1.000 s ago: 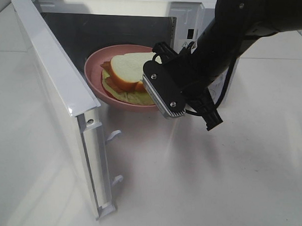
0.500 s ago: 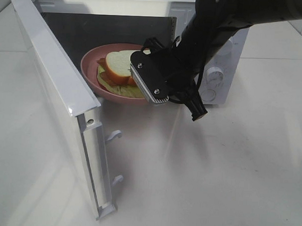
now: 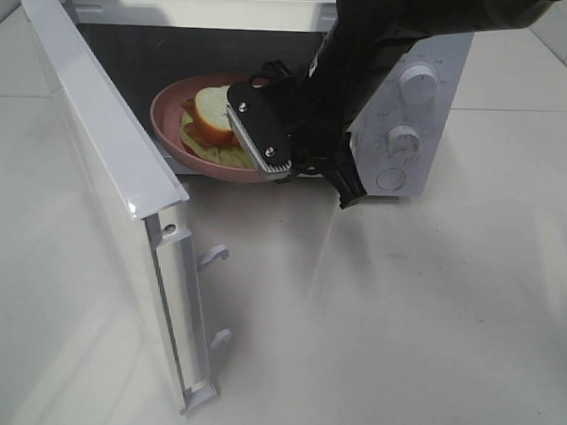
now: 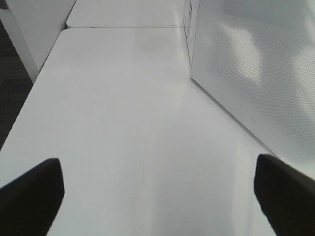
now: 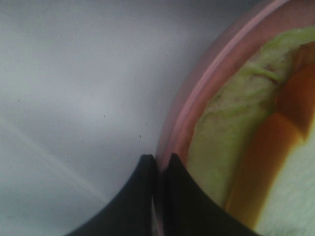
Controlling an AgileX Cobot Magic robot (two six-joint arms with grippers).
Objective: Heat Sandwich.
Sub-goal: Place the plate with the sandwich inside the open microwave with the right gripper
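Observation:
The sandwich (image 3: pixel 212 115), white bread over orange filling and green leaves, lies on a round pink plate (image 3: pixel 167 123). The plate sits partly inside the open microwave (image 3: pixel 410 105). My right gripper (image 5: pixel 158 169) is shut on the plate's rim (image 5: pixel 197 93), with the sandwich (image 5: pixel 231 147) just beyond its fingers. In the exterior high view the right wrist (image 3: pixel 297 119) covers those fingers and the plate's right edge. My left gripper (image 4: pixel 157 191) is open over bare white table, nothing between its fingers, and it does not show in the exterior high view.
The microwave door (image 3: pixel 107 158) stands swung open to the left, its latch hooks (image 3: pixel 214 257) pointing right. Its dotted outer face (image 4: pixel 256 73) fills the right of the left wrist view. Control knobs (image 3: pixel 418 82) sit on the microwave's right panel.
My right arm has carried the plate with the sandwich back and leftward, deeper into the microwave cavity. The door has not moved.

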